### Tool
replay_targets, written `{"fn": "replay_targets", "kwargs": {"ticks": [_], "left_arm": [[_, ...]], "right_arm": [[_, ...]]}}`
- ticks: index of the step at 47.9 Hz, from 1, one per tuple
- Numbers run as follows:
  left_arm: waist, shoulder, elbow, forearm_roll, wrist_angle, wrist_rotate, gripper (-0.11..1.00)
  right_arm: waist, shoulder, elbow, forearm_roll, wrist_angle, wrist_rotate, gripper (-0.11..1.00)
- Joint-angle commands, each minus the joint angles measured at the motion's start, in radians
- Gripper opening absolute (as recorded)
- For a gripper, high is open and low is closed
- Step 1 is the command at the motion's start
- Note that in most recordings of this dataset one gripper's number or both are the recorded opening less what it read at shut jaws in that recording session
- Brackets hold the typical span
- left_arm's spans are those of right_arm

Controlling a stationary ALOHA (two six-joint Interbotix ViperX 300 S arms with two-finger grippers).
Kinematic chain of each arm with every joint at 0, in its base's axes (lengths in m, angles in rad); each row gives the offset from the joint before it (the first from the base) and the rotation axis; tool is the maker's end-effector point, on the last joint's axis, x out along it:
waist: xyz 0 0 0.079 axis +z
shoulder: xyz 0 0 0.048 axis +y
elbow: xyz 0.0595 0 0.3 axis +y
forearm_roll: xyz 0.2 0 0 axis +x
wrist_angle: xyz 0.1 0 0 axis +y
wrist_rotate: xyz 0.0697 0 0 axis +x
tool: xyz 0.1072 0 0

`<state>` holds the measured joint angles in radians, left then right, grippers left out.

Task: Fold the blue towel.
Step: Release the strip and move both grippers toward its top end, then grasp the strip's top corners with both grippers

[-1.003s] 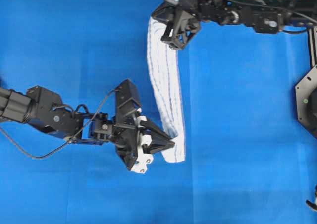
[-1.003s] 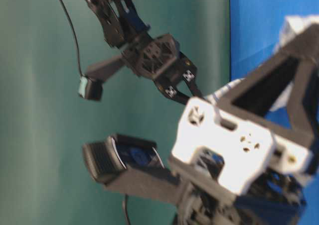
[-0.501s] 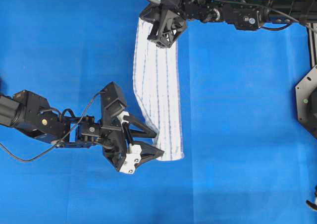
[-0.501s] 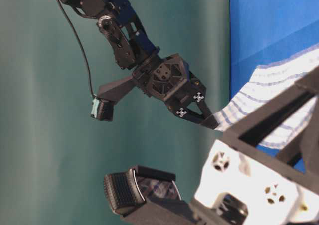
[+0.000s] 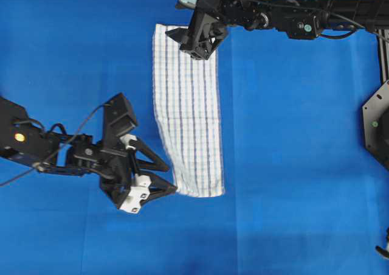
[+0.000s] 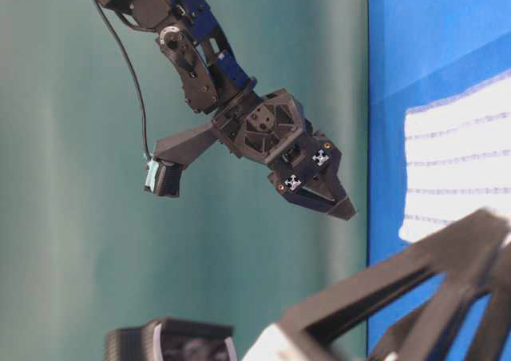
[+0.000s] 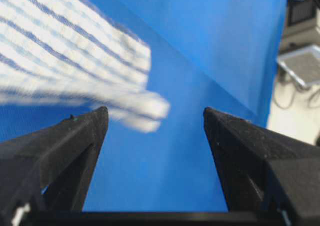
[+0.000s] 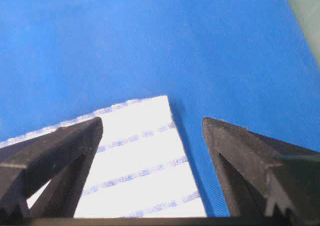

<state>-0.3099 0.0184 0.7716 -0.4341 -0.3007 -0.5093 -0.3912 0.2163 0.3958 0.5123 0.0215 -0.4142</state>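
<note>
Only the overhead view takes in the whole blue towel (image 5: 186, 112): a long striped strip lying flat on the blue sheet (image 5: 292, 165), its far end beside the right gripper (image 5: 196, 41) at the top and its near end beside the left gripper (image 5: 164, 176) lower down. The table-level view shows just one bright end of the towel (image 6: 459, 165) at the right edge, with the right gripper (image 6: 339, 205) hanging in the air against a green backdrop (image 6: 72, 217), apart from the cloth; a blurred dark frame fills the bottom corner. The left wrist view shows the left gripper (image 7: 156, 117) with its fingers (image 7: 75, 136) spread wide and nothing between them; a blurred corner of the towel (image 7: 75, 51) lies just beyond the left fingertip, and whether it touches cannot be told. The right wrist view shows the right gripper (image 8: 150, 123) likewise spread wide and empty, with the towel's corner (image 8: 145, 151) flat on the sheet below the gap.
</note>
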Motion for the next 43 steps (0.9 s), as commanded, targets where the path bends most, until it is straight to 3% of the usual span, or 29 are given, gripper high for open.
{"fn": "replay_targets", "kwargs": {"ticks": [1, 13, 20, 25, 36, 43], "left_arm": [[-0.006, -0.078, 0.006, 0.0, 0.031, 0.005, 0.72], [0.006, -0.164, 0.054, 0.005, 0.08, 0.021, 0.72], [0.06, -0.201, 0.08, 0.017, 0.089, 0.083, 0.72], [0.133, -0.215, 0.098, 0.017, 0.091, 0.198, 0.72], [0.328, -0.206, 0.094, 0.017, 0.091, 0.52, 0.72], [0.462, -0.183, 0.078, 0.017, 0.084, 0.638, 0.72]], "right_arm": [[0.002, -0.048, -0.017, -0.005, -0.009, -0.002, 0.89], [0.002, -0.138, 0.028, -0.023, 0.0, -0.002, 0.89], [0.0, -0.202, 0.095, -0.035, -0.006, -0.002, 0.89], [-0.008, -0.245, 0.156, -0.038, -0.015, 0.0, 0.89], [-0.012, -0.322, 0.268, -0.038, -0.048, 0.002, 0.89], [-0.012, -0.341, 0.31, -0.038, -0.072, 0.005, 0.89]]}}
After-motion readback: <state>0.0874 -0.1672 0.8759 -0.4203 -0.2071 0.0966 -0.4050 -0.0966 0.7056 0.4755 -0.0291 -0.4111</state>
